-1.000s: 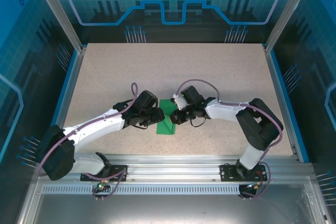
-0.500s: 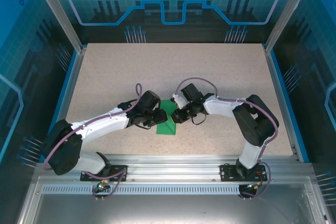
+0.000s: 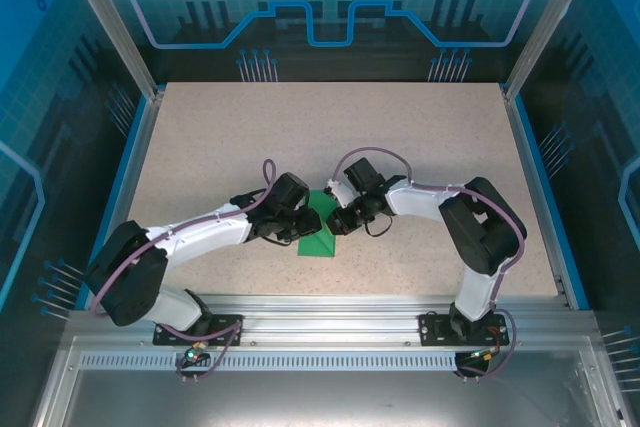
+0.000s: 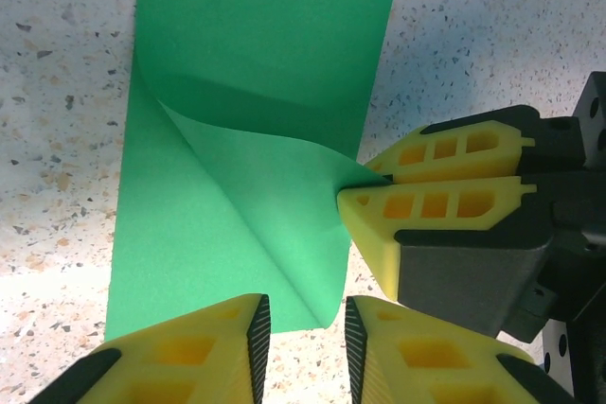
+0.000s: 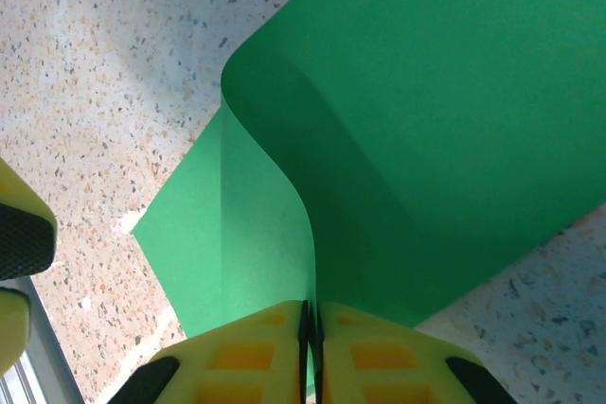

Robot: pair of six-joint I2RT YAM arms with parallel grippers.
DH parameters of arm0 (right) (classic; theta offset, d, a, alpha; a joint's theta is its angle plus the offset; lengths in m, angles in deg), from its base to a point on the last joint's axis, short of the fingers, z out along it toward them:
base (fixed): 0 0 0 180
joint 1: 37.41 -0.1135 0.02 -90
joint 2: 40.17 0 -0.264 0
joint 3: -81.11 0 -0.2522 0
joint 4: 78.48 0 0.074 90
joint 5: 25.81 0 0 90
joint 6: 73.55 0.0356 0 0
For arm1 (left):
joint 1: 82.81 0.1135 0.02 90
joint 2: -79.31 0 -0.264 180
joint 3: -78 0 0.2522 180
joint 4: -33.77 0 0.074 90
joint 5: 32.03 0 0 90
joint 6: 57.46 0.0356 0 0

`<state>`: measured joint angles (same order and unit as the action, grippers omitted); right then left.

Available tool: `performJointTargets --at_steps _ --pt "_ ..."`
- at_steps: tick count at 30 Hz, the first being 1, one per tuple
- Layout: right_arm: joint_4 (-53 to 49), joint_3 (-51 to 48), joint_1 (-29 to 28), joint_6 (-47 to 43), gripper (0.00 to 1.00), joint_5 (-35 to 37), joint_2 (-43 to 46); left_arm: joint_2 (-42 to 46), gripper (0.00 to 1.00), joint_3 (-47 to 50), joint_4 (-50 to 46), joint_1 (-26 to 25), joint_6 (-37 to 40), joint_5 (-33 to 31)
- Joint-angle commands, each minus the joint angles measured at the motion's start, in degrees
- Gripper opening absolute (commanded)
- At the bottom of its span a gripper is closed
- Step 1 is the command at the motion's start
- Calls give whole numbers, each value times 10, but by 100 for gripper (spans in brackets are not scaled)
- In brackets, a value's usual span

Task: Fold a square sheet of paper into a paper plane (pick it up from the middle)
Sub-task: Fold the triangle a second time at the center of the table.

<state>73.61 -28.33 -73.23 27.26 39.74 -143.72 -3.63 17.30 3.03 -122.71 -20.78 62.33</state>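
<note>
Roughly mid-fold: on the speckled beige table (image 3: 420,147) the bright-green square sheet of paper (image 3: 318,239) lies front-middle between the arms, strip-shaped, long axis near-to-far, no pointed nose yet. The right gripper (image 5: 311,314) is clamped on a lifted, curling flap; the left gripper (image 4: 301,328) hovers with jaws apart near the end of the fold. Next likely needs that flap laid over and creased flat.

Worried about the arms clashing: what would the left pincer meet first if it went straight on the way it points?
Most likely the folded-over flap of the green paper, right ahead of the left pincer. The right pincer, shut on that flap, sits off to one side.
</note>
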Motion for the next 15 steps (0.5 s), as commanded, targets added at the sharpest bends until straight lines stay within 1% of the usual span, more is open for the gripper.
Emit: performJointTargets --at_steps 1,15 --pt "-12 11 11 -10 12 0 -11 -13 30 6 18 4 -17 5" --pt "2 13 12 -10 12 -13 -26 -42 29 1 48 4 -33 2"
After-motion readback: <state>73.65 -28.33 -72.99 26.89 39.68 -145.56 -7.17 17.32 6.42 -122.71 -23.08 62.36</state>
